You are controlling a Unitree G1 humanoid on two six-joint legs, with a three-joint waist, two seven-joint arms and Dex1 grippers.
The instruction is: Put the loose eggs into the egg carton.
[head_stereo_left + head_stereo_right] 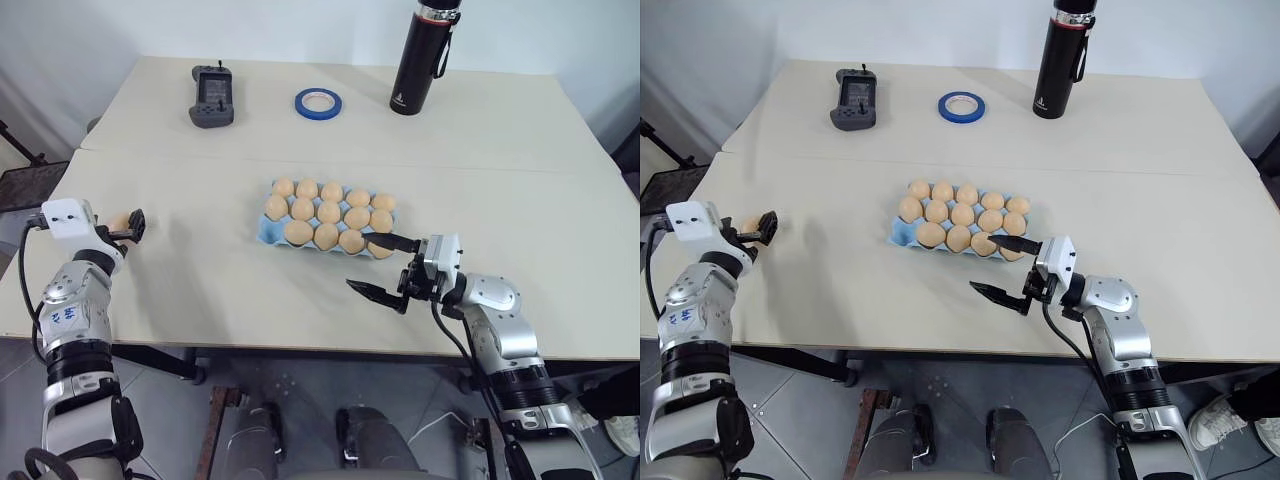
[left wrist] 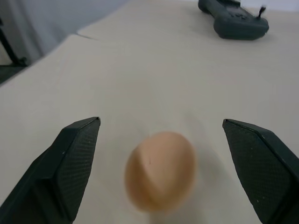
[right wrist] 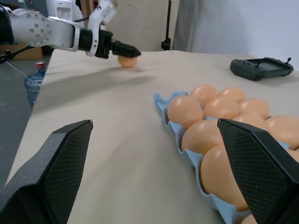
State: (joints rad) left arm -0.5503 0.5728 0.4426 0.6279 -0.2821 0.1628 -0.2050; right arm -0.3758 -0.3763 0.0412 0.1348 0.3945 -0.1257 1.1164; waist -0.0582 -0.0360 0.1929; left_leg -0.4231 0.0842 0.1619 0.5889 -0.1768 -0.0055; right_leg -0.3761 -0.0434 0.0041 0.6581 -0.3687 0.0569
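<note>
I have the left pincer (image 1: 134, 226) level over the table (image 1: 200, 290) with its fingers wide apart, and the one loose egg (image 2: 160, 170) sits between them, resting on the tabletop, not yet clamped. The fingers flank it on both sides without touching, so closing them should catch its sides. I'd judge this is the reach just before the grip.

The carton (image 1: 268, 231) lies well off to that pincer's right, nearly all of its cups filled with eggs. My right pincer (image 1: 385, 268) hangs just beside its near corner, fingers also spread and empty — I read it as parked there, ready to steady the tray or simply out of the way. From here I can't make out which cup stands free.
</note>
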